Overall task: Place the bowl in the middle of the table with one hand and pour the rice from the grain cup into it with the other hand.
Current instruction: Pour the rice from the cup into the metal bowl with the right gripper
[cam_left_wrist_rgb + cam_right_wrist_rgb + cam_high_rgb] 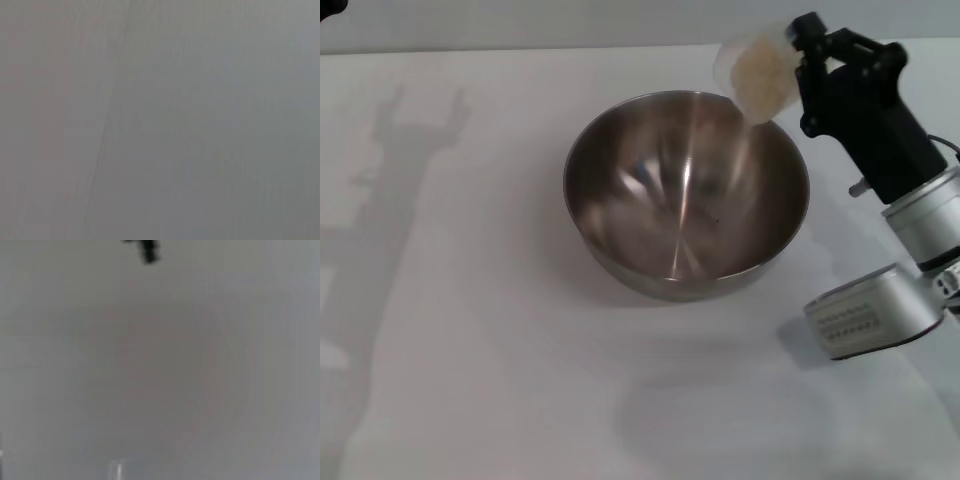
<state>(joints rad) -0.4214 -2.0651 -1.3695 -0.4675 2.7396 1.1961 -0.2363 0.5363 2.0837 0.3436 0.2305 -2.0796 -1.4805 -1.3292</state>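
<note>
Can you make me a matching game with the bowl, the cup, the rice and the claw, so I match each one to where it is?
Things:
1. bowl
2. cup
3. rice
4. right claw

Places:
A. inside the clear cup
B. gripping the cup from the side
C. standing on the white table
D. tipped in the air over the bowl's far rim

Pairs: 1-C, 2-D, 3-A, 4-B
</note>
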